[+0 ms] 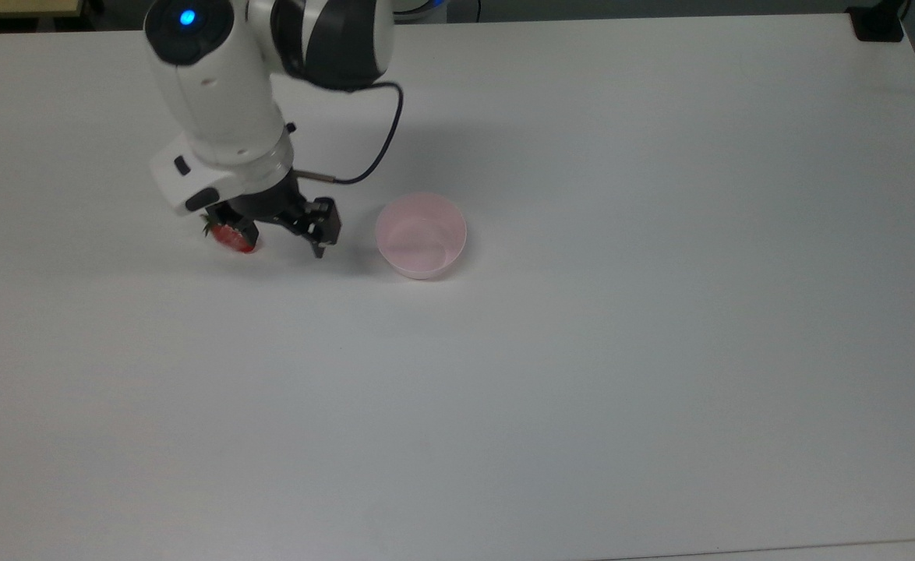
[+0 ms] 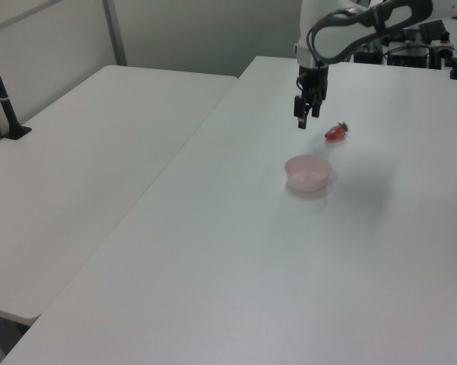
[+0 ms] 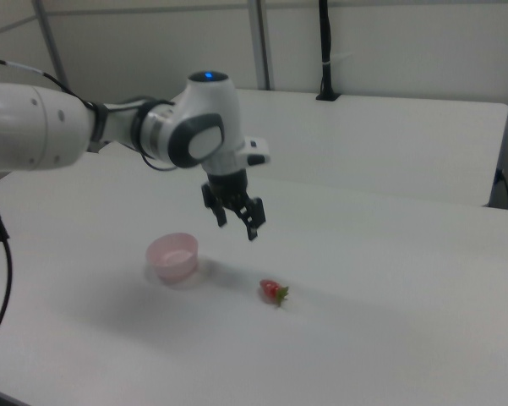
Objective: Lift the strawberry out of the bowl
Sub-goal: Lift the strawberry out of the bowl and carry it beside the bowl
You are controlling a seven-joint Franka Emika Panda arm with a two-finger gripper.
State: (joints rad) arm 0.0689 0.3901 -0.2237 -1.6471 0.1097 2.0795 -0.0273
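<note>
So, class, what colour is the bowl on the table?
Pale pink: the bowl shows best in the top view.

The small glossy red strawberry (image 3: pixel 273 293) lies on its side on the white bench (image 3: pixel 389 338). The round pale pink plastic bowl (image 3: pixel 172 256) stands upright near it, apart and empty.

The table (image 1: pixel 582 351) is smooth and matt white. The bowl (image 1: pixel 421 235) looks like thin pale pink plastic with a soft sheen. The strawberry (image 3: pixel 273 292) is glossy red. The arm (image 1: pixel 224 101) has glossy white plastic shells, and the gripper (image 3: pixel 239 217) is matt black.
</note>
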